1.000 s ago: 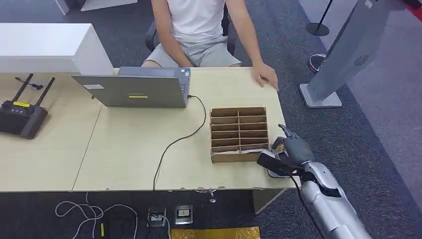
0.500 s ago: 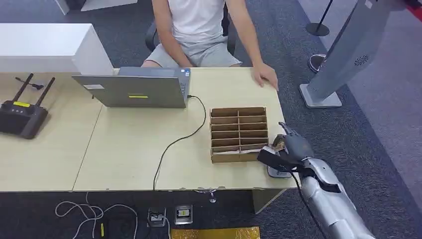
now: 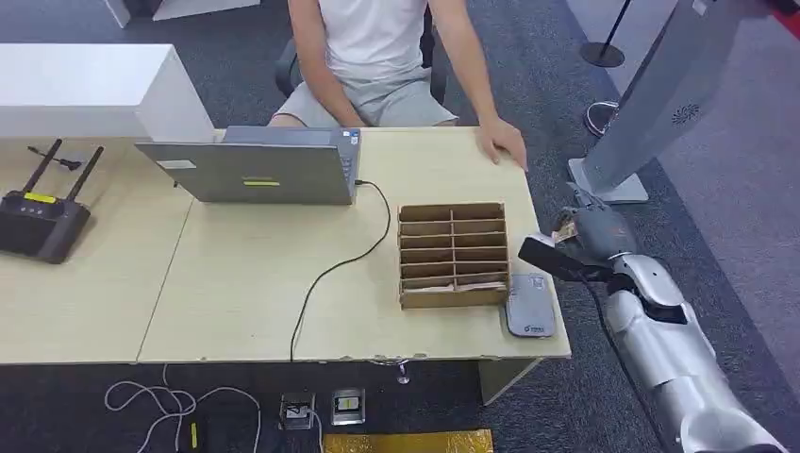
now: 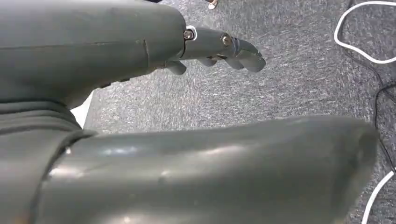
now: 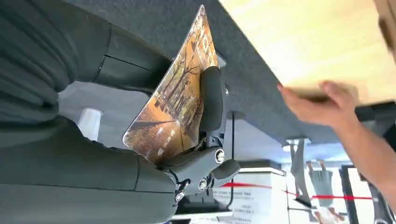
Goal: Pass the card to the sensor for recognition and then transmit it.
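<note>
My right hand (image 3: 587, 236) hovers off the table's right edge, beyond the cardboard slot box, and holds a card (image 3: 563, 229) between thumb and fingers. In the right wrist view the card (image 5: 175, 100) shows an autumn-tree picture, pinched by a dark finger (image 5: 212, 100). The grey sensor pad (image 3: 529, 304) lies flat on the table's front right corner, uncovered, below and to the left of my hand. A seated person's hand (image 3: 501, 143) rests on the table's far right corner, also seen as the person's hand (image 5: 317, 100). My left hand (image 4: 205, 44) hangs over the carpet, holding nothing, fingers loosely curled.
A cardboard slot box (image 3: 452, 254) stands left of the sensor. A laptop (image 3: 255, 170) with a black cable sits at the table's back, a router (image 3: 38, 217) at far left. A grey kiosk stand (image 3: 651, 104) rises on the carpet to the right.
My right hand lifted the card off the sensor pad and moved it up and to the right, past the table edge. The sensor now lies uncovered.
</note>
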{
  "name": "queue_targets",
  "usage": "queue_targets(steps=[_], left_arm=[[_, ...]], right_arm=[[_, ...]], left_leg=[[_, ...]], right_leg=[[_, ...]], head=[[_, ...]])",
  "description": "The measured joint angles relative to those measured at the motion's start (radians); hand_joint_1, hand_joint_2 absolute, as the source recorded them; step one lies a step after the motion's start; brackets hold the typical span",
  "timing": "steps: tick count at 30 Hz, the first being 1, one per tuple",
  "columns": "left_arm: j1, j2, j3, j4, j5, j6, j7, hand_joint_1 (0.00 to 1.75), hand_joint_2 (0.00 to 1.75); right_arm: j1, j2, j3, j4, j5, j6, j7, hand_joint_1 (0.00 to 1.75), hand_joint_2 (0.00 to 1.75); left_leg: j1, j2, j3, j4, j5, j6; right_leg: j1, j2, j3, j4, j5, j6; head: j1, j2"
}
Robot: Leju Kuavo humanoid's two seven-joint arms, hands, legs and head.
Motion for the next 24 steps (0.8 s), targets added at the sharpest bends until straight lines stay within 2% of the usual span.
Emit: queue_targets(steps=[8, 15, 20, 24], left_arm=[[-0.001, 0.000, -0.010, 0.000, -0.010, -0.005, -0.005, 0.00, 0.00], [-0.016, 0.000, -0.019, 0.000, -0.028, -0.016, -0.005, 0.00, 0.00], [-0.020, 0.000, -0.031, 0.000, -0.030, -0.017, -0.005, 0.00, 0.00], [-0.022, 0.000, -0.034, 0.000, -0.036, -0.023, -0.005, 0.00, 0.00]], right_arm=[[-0.139, -0.005, -0.005, -0.028, 0.045, 0.053, -0.026, 1.75, 1.75], [-0.299, 0.088, 0.019, 0.014, 0.087, -0.015, -0.059, 1.75, 1.75], [-0.406, 0.160, 0.043, 0.093, 0.104, -0.020, -0.074, 1.75, 1.75], [-0.450, 0.210, 0.061, 0.163, 0.118, -0.022, -0.076, 1.75, 1.75]], left_leg=[[0.000, -0.001, -0.001, 0.000, 0.000, 0.000], [0.001, -0.002, -0.003, 0.000, 0.001, 0.000], [0.001, -0.001, -0.003, 0.000, 0.001, 0.000], [0.001, -0.001, -0.003, 0.000, 0.001, 0.000]], right_leg=[[0.000, -0.001, 0.000, 0.001, 0.000, 0.000], [0.001, -0.001, -0.002, 0.002, 0.000, -0.001], [0.001, 0.000, -0.002, 0.002, 0.000, -0.001], [0.001, -0.001, -0.002, 0.002, 0.000, -0.001]], head=[[0.000, 0.000], [0.000, 0.000], [0.000, 0.000], [0.000, 0.000]])
